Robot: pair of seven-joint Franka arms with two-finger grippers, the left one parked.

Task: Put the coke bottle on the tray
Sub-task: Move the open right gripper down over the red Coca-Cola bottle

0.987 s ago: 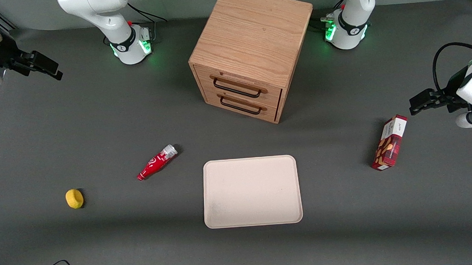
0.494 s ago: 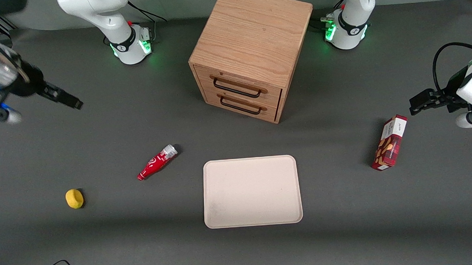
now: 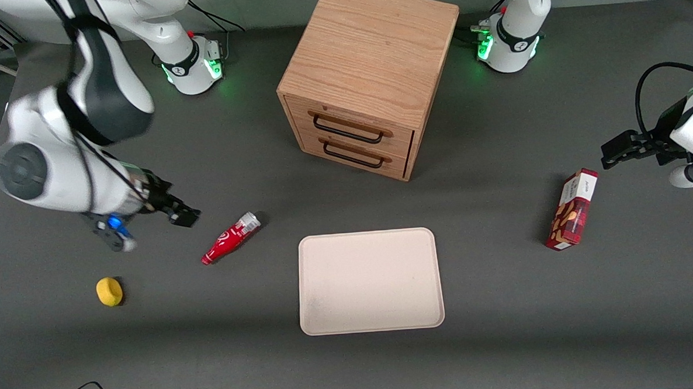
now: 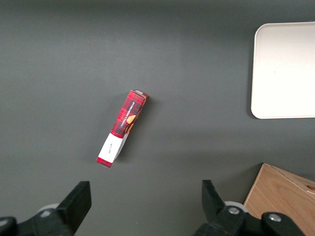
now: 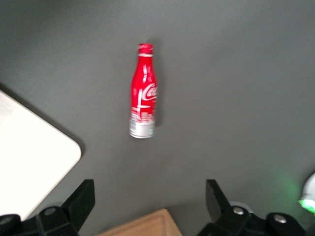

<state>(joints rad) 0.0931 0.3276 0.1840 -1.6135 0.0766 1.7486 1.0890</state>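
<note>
The coke bottle (image 3: 230, 238) lies on its side on the dark table, its red cap pointing toward the front camera and its silver base toward the drawer cabinet. In the right wrist view the coke bottle (image 5: 142, 93) shows its white script logo. The cream tray (image 3: 369, 281) lies flat beside it with nothing on it, and its rounded corner also shows as the tray (image 5: 29, 162). My right gripper (image 3: 182, 215) hovers a short way from the bottle, toward the working arm's end of the table. The gripper (image 5: 149, 192) is open with nothing between its fingers.
A wooden two-drawer cabinet (image 3: 370, 76) stands farther from the front camera than the tray. A yellow lemon-like object (image 3: 109, 291) lies nearer the camera than my gripper. A red snack box (image 3: 572, 209) lies toward the parked arm's end.
My right arm has swung in from the table's edge toward the bottle, coming nearer the front camera. Bottle, tray and the other objects have not moved.
</note>
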